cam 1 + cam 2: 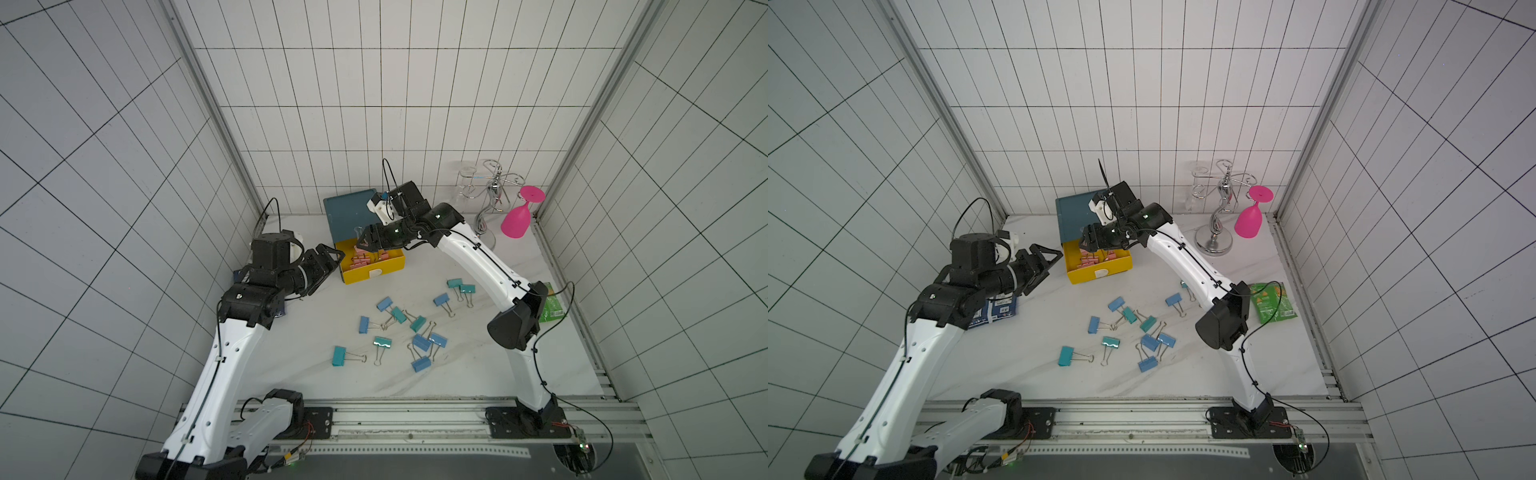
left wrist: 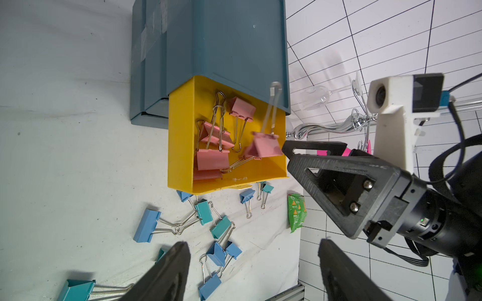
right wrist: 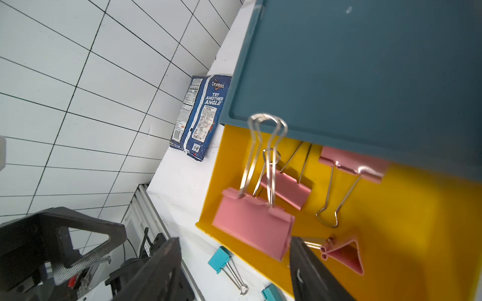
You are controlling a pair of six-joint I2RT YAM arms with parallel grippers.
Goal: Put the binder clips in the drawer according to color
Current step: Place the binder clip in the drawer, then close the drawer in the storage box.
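Observation:
The dark-teal drawer cabinet [image 1: 347,216] [image 2: 221,39] stands at the back with its yellow top drawer [image 1: 374,274] [image 3: 417,234] pulled out. Several pink binder clips [image 2: 212,159] lie in it. My right gripper [image 1: 361,243] [image 3: 234,241] hangs open over the drawer's left side. One pink clip [image 3: 253,224] [image 2: 264,147] sits loose between its fingertips, handles up and blurred. My left gripper [image 1: 340,259] [image 2: 253,243] is open and empty, just left of the yellow drawer. Several light-blue [image 1: 422,343] and teal clips [image 1: 338,356] lie scattered on the white table.
A chrome glass rack [image 1: 492,187] and a pink goblet [image 1: 517,216] stand at the back right. A green packet [image 1: 1273,307] lies by the right arm's elbow. A blue Doritos bag [image 3: 200,114] [image 1: 994,311] lies under the left arm.

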